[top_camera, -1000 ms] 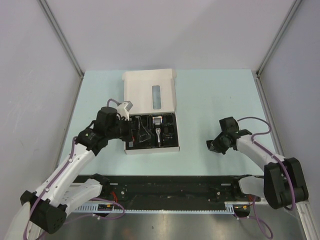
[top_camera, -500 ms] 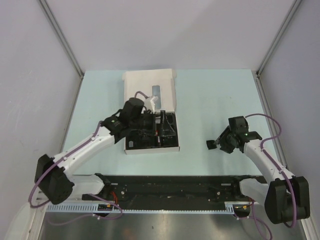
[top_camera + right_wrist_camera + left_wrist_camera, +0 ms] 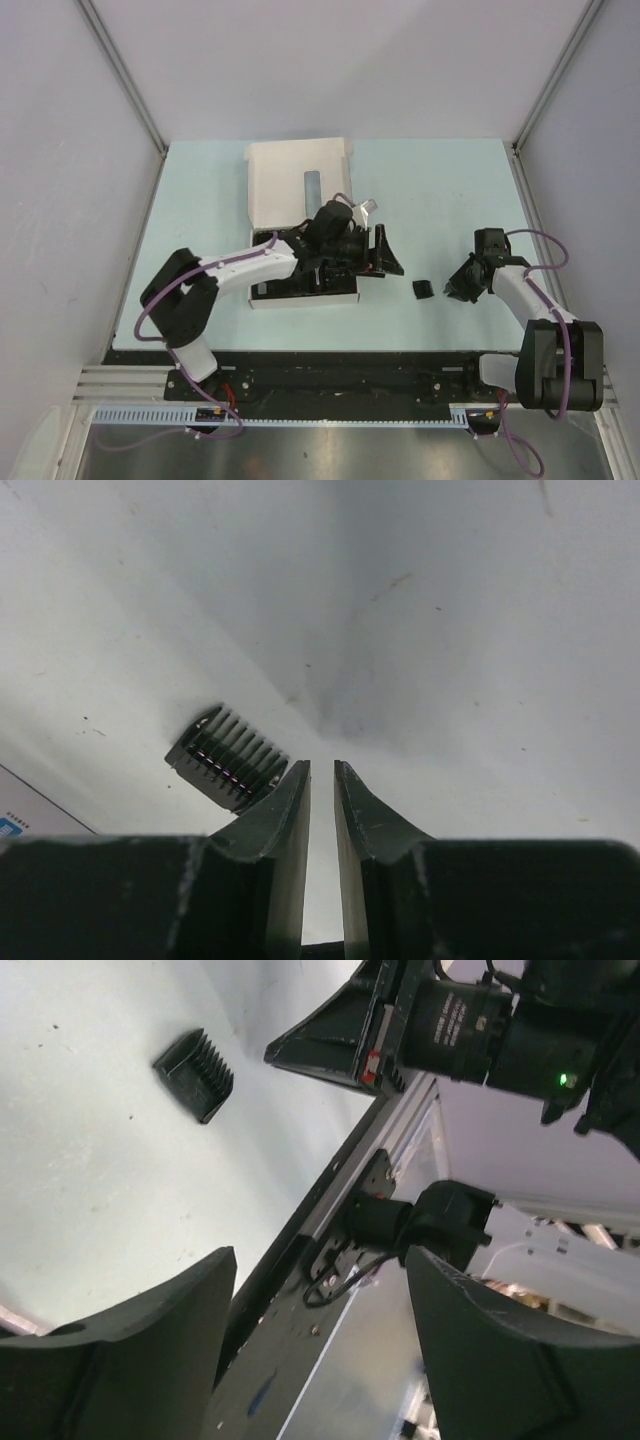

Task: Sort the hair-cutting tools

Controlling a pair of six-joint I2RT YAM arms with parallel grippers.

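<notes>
The little black comb guard [image 3: 228, 758] lies flat on the table [image 3: 440, 200], just beside my right gripper [image 3: 322, 780], on its left. That hand's fingers are almost together with a thin gap, holding nothing. My left gripper [image 3: 318, 1270] is wide and empty, near the white box [image 3: 300, 170]. The guard looks light, hard and slippery, so I'd pinch its solid sides, not the thin teeth

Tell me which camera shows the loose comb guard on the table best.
Right wrist: the comb guard is close, its teeth distinct. Left wrist shows it smaller, whole, with teeth visible. Top external shows only a small dark speck.
</notes>
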